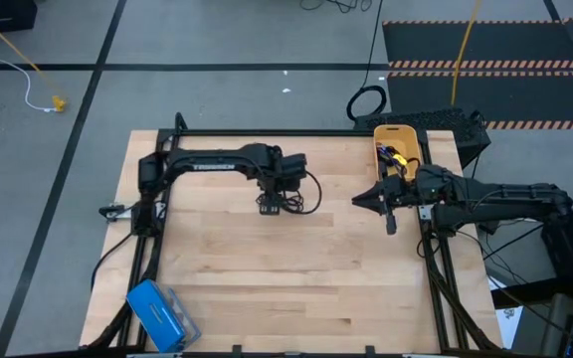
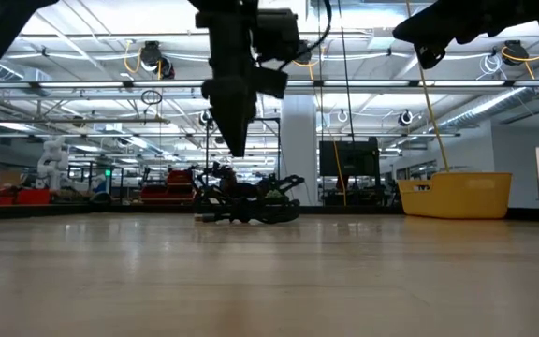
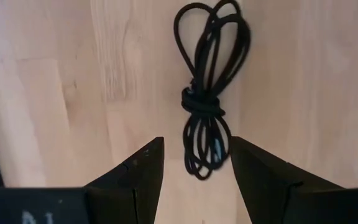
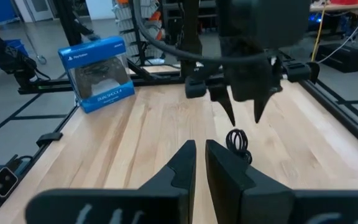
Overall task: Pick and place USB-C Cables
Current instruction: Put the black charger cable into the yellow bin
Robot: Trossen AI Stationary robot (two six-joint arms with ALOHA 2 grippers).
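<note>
A black USB-C cable, coiled and knotted at its middle, lies flat on the wooden table near its centre. My left gripper hangs open above it, fingers pointing down. They stand on either side of one looped end and touch nothing. The low view shows the left gripper clear above the cable. My right gripper is nearly shut, raised beside the yellow bin. Dark cable bits show inside the bin. The right wrist view shows the right gripper facing the cable.
A blue boxed game controller sits at the table's near left corner. A large black ring-shaped cable loop lies on the floor beyond the far edge. The yellow bin stands at the far right corner. Bare wood spreads between the arms and toward the near edge.
</note>
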